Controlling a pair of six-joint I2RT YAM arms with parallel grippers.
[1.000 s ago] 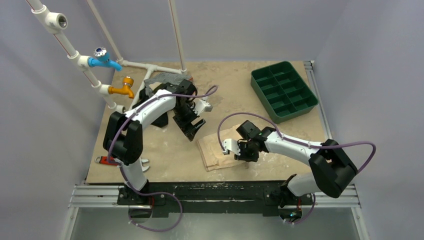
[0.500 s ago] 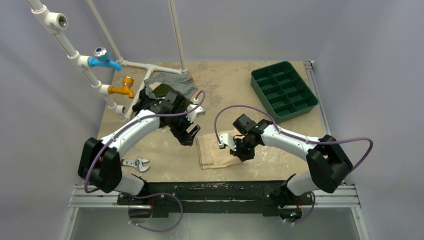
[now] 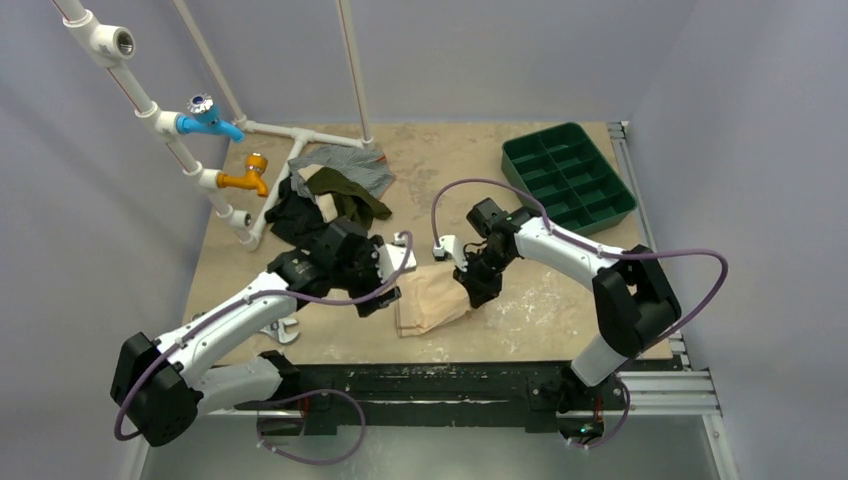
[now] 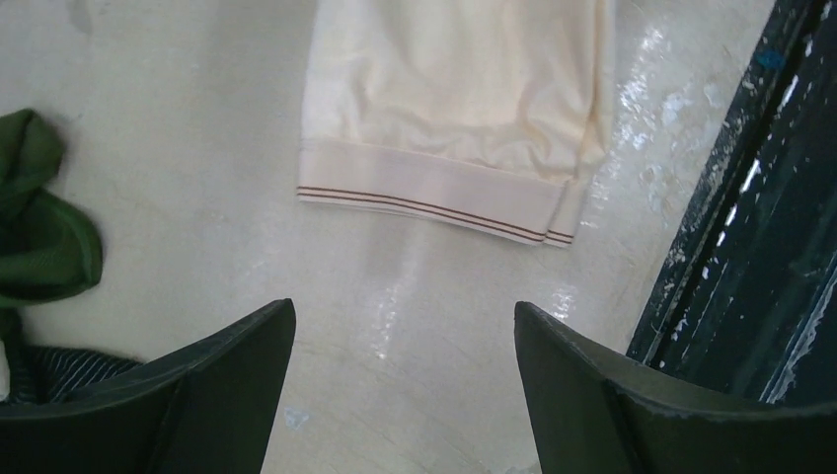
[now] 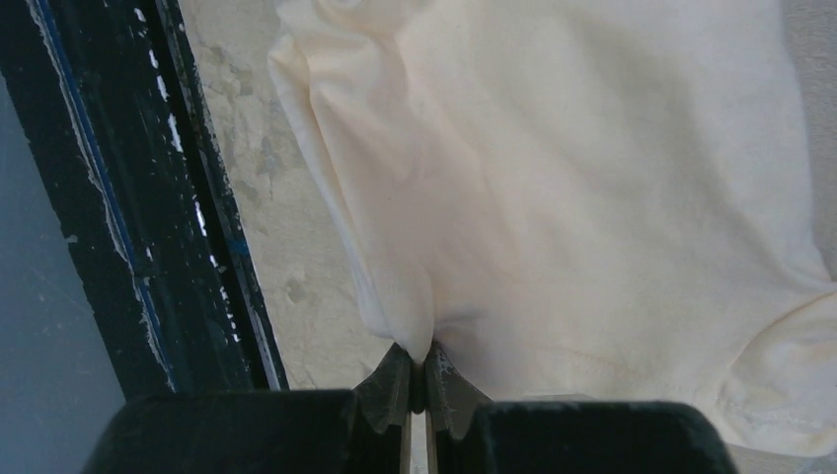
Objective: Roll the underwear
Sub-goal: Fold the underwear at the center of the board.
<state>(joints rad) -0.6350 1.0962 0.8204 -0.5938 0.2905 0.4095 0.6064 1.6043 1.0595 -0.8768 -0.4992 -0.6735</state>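
The table (image 3: 560, 300) is carrying everything, with the underwear (image 3: 428, 300) lying just toward 6 o'clock of its middle, close to the dark rail along the near edge.

The left arm (image 3: 240, 315) is stretching low and long from its base at 7 o'clock, running toward 2 o'clock with the wrist bending down over the tabletop. The right arm (image 3: 570, 245) is rising from its base at 5 o'clock, folding at the elbow near 3 o'clock and reaching back toward 9 o'clock, its wrist tipping down onto the cloth.

The underwear is lying between the two grippers, flattened on its 9 o'clock side and gathering upward on its 3 o'clock side.

The left gripper (image 3: 383, 297) is hanging just beside the garment's 9 o'clock edge, apart from it. In the left wrist view its fingers (image 4: 227, 375) are standing wide, released and holding nothing, with bare tabletop showing between them, while the garment's striped band (image 4: 424, 193) is lying ahead at 12 o'clock.

The right gripper (image 3: 478, 292) is sitting at the garment's 3 o'clock edge. In the right wrist view its fingertips are pressing together, clenched on a thin fold of the pale cloth (image 5: 592, 197), which is spreading away from the pinch toward 12 and 2 o'clock, with the rail (image 5: 148, 197) running along at 9 o'clock.
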